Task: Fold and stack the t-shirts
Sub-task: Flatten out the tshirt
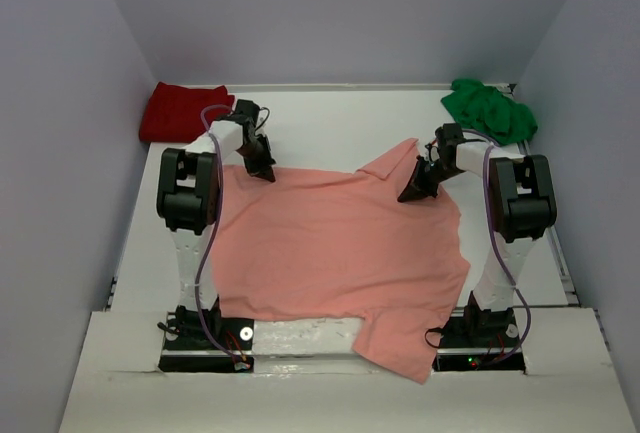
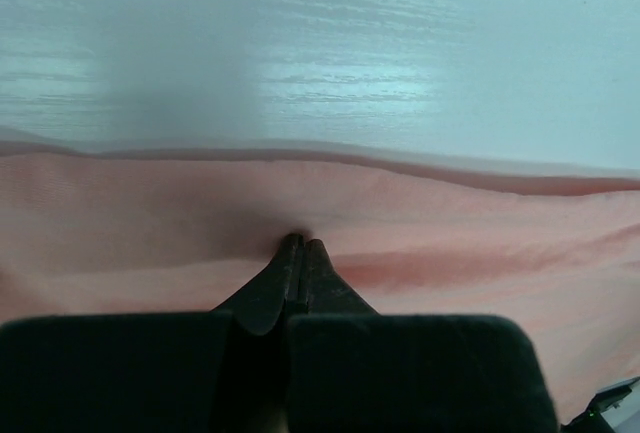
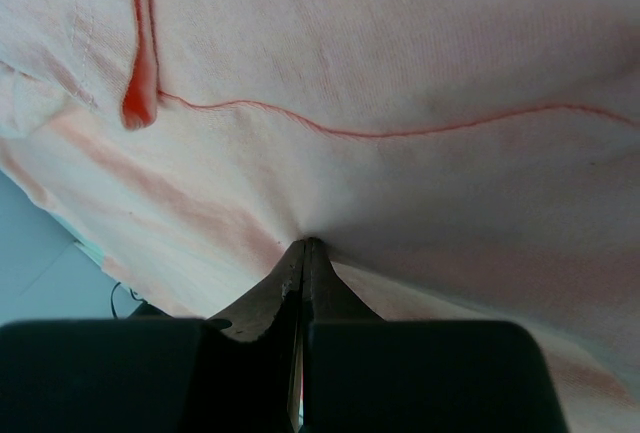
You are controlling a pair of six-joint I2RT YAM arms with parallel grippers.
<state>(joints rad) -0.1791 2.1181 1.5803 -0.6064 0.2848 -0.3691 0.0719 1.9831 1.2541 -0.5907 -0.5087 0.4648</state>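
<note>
The white surface (image 1: 330,128) carries all three shirts. The salmon-pink t-shirt (image 1: 340,253) lies spread across its middle between the two arms. Its longer span runs left to right, and one flap hangs over the near edge beside the right arm's base. Which end is the collar cannot be told. The dark red t-shirt (image 1: 183,110) sits bunched in the far left corner and the green t-shirt (image 1: 490,110) in the far right corner, both well apart from the pink one. The left gripper (image 1: 268,175) is clenched on the pink shirt's far left edge. The right gripper (image 1: 408,196) is clenched on the cloth inward of its far right corner, where the cloth rises to a peak.
</note>
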